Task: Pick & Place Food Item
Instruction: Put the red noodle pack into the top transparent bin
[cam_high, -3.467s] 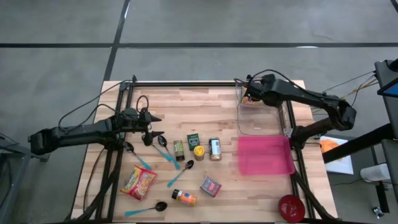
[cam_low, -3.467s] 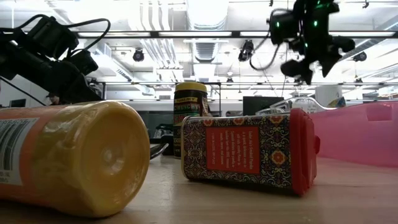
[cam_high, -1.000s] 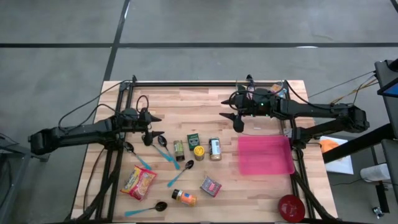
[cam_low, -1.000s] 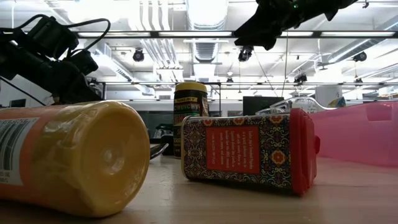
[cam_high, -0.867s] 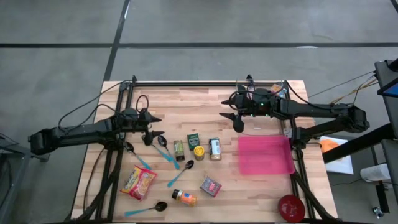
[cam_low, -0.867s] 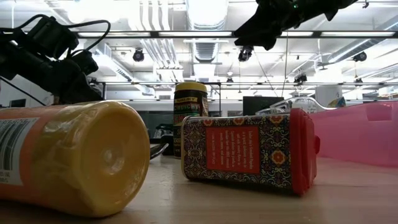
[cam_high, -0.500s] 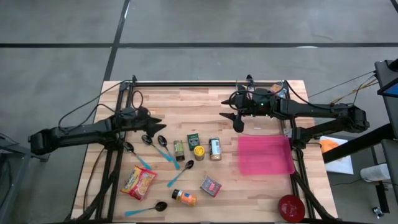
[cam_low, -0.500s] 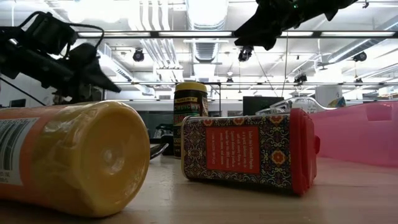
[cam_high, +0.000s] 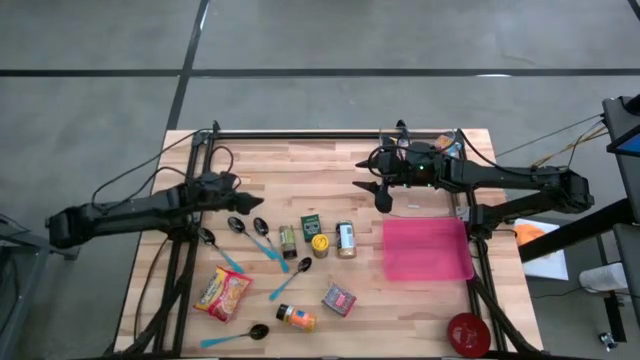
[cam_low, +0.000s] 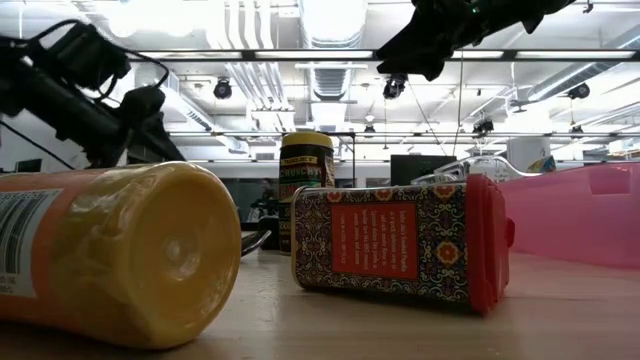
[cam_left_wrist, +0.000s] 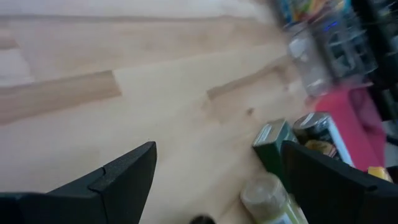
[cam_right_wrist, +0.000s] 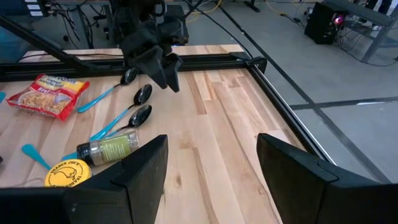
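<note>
The left gripper (cam_left_wrist: 214, 171) hangs wide open, a herb jar (cam_left_wrist: 273, 199) seemingly just ahead of its fingers. The right gripper (cam_right_wrist: 211, 165) is open and empty, a spoon (cam_right_wrist: 138, 116) lying beyond its fingers.

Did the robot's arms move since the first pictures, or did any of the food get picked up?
The right gripper swung from over the clear container by the table's right edge toward the middle, holding nothing, and has stayed there. The left gripper turned in the last moment; its fingers are open and empty. The spoons, noodle packet, jars, pink tray and red bowl did not move.
</note>
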